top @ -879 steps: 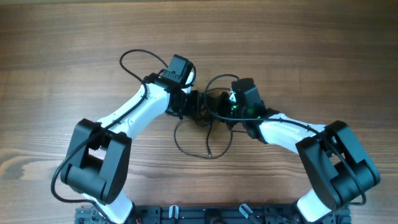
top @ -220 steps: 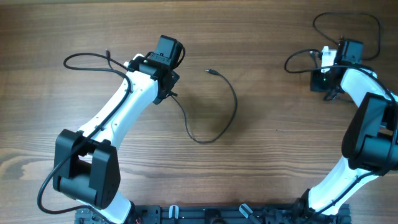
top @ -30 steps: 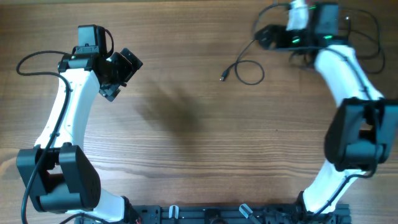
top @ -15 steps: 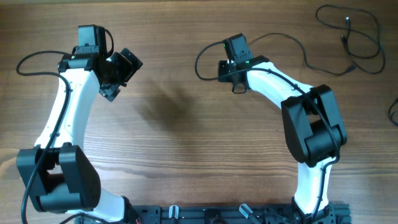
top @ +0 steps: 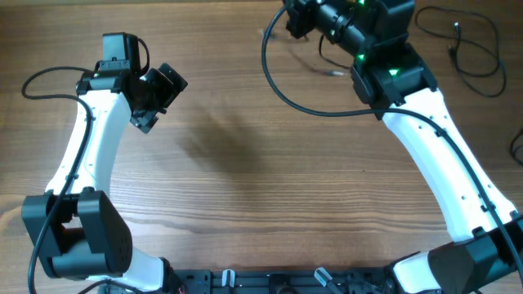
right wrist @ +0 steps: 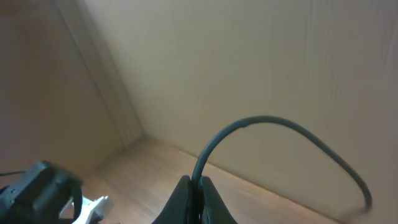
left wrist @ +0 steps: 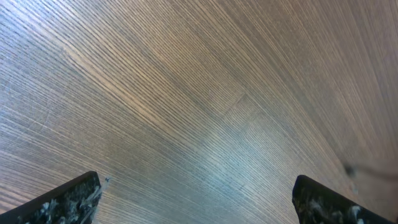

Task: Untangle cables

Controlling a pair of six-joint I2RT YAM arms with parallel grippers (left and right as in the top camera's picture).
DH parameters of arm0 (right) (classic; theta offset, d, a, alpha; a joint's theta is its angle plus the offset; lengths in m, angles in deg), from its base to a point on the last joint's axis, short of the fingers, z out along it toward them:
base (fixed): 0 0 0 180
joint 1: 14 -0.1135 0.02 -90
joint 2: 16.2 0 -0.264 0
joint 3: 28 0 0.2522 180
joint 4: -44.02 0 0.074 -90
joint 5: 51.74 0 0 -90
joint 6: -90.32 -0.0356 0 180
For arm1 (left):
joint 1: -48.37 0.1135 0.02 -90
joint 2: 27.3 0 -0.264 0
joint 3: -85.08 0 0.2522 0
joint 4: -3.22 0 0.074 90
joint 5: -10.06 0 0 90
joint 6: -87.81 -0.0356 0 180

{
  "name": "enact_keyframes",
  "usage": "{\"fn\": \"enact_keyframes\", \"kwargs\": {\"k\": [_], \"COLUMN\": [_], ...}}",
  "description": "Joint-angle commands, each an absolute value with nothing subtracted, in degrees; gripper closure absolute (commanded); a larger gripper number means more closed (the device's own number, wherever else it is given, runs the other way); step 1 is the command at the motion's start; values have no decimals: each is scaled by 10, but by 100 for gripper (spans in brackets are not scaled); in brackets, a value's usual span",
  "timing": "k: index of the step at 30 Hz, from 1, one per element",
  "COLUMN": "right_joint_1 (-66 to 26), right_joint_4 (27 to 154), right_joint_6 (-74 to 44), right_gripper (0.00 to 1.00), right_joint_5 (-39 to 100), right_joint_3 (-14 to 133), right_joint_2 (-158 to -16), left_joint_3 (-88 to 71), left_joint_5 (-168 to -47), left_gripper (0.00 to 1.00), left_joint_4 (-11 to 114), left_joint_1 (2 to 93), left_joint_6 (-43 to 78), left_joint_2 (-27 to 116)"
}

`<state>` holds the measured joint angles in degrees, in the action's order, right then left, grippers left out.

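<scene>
My right gripper (top: 296, 20) is raised high over the far middle of the table and is shut on a black cable (top: 282, 90). That cable hangs from it in a wide loop down to the wood. In the right wrist view the fingers (right wrist: 198, 184) pinch the cable (right wrist: 261, 119), which arcs up and away to the right. My left gripper (top: 160, 96) stands open at the left over bare wood. Its two fingertips (left wrist: 62, 202) show wide apart with nothing between them.
A second black cable (top: 455, 31) lies coiled at the far right corner, and another cable's bend (top: 515, 147) shows at the right edge. A thin black cable (top: 45, 75) curves beside the left arm. A small plug (top: 331, 72) lies under the raised arm.
My right gripper came from the far right to the middle cable, shut on it and lifted it high. The left arm has moved further left and opened.
</scene>
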<state>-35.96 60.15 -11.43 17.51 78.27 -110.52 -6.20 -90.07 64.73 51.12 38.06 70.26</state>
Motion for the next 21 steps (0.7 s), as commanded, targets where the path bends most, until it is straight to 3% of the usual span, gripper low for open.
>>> {"fn": "enact_keyframes", "kwargs": {"k": [1,5,8,11,13,15,18,21], "right_joint_1": [-318,-223,-140,-124,-125,-127,-145,-153], "right_joint_4": [629,685,726,787,840,873,871,821], "right_joint_6": [-120,-116,-92,-12,-121,-147,0,40], "right_gripper": [96,96,96,96,96,96,96,96], "right_joint_5": [263,408,347,317,431,364,139,99], "right_joint_3": [778,778,777,777,776,776,776,775], "right_joint_2": [-1124,-1130,-1172,-1218,-1243,-1256,-1267,-1268], "left_joint_3": [-63,-63,-63,-63,-63,-63,-63,-63], "left_joint_5": [-895,-895,-895,-895,-895,-895,-895,-895], "left_gripper": [0,0,0,0,0,0,0,0], "left_joint_4": [647,647,647,647,647,647,647,647], "left_joint_1": [512,512,512,512,512,512,512,512], "left_joint_6": [386,386,386,386,386,386,386,386], "left_joint_2": [705,705,705,705,705,705,705,705]}}
